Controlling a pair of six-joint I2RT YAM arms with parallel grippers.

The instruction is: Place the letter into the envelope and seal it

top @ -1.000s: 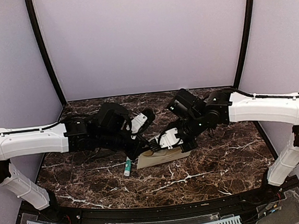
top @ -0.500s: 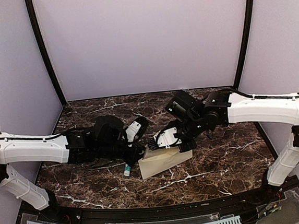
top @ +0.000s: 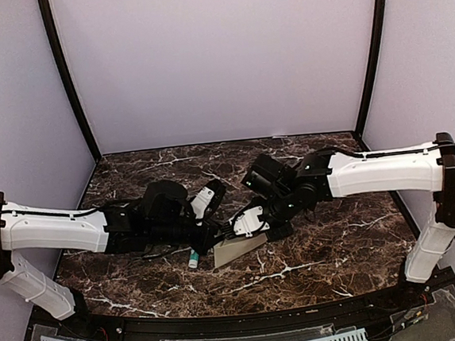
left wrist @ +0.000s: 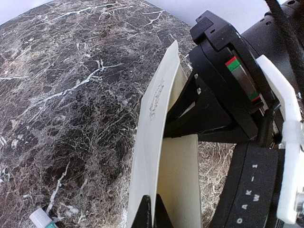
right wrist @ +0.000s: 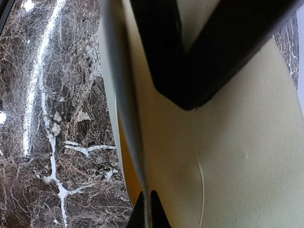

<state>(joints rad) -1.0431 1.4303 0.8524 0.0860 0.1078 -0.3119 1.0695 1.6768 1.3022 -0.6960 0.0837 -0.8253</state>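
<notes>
The envelope (top: 239,251) is at the middle of the bench (top: 338,248), held tilted between the two grippers rather than lying flat. Whether its lower edge rests on the marble cannot be told. In the left wrist view its pointed flap (left wrist: 156,95), with a small printed emblem, stands away from the cream panel behind it. The mouth is therefore open and the sealing has not been done. The letter cannot be picked out as a separate sheet in any view: no bordered page lies loose on the bench, and the layers in the wrist views are plain cream. It may already be inside, or it may be one of those layers, and that remains a guess. A small white tube with a teal end (top: 194,258), probably glue, lies just beside the envelope on its left, untouched. By this reckoning the task is about midway, with the flap yet to be folded down and pressed. The left gripper (left wrist: 147,213) has its fingers pinched tight on a thin edge of the envelope. The right gripper (right wrist: 145,209) is likewise closed on a paper edge that looks to belong to the same envelope, with a warmer yellow gap showing between layers beside it. Both arms reach inward, low and nearly level, from opposite sides of the bench. Their wrists meet over the centre, so the grippers face one another, close together on the paper.
</notes>
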